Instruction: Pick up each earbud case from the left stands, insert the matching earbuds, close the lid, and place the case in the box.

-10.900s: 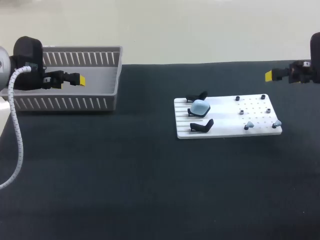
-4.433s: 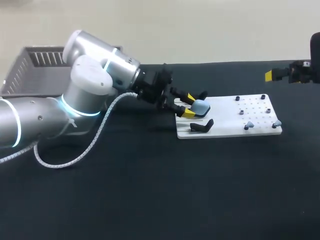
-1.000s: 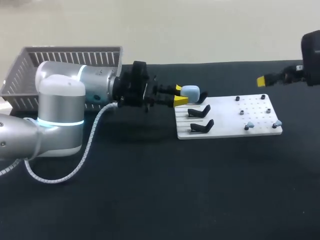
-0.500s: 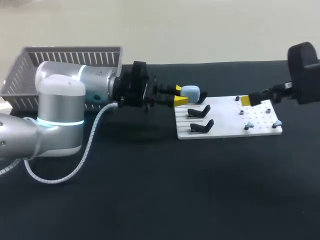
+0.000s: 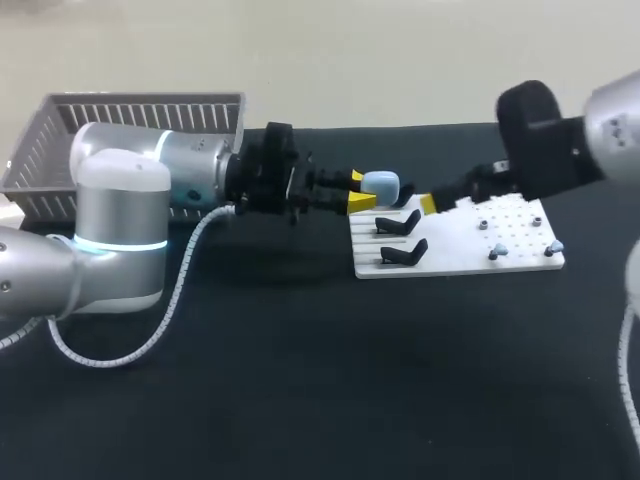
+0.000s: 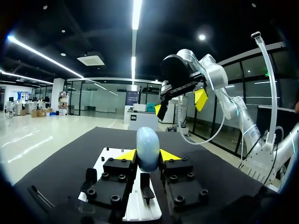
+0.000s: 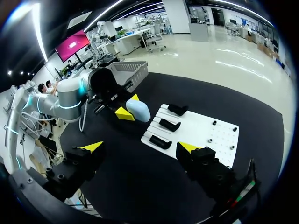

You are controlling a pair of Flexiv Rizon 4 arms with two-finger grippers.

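One blue case (image 5: 381, 184) clamped in left end effector (image 5: 360, 190); three stands (image 5: 398, 222).

The dark table (image 5: 300, 400) lies broad and flat, its top matte, perhaps cloth-covered.

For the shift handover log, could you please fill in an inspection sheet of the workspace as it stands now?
Surface: black table.
Job's things: light blue case held off the white board; three black stands empty; earbuds on pegs; grey box at back left.
Clutter: nothing seen.
Grippers: left gripper shut on the case; right gripper open, near the stands.
Cables: white coiled cable along the left arm.
Surroundings: open office with desks, glass walls and people at the side.
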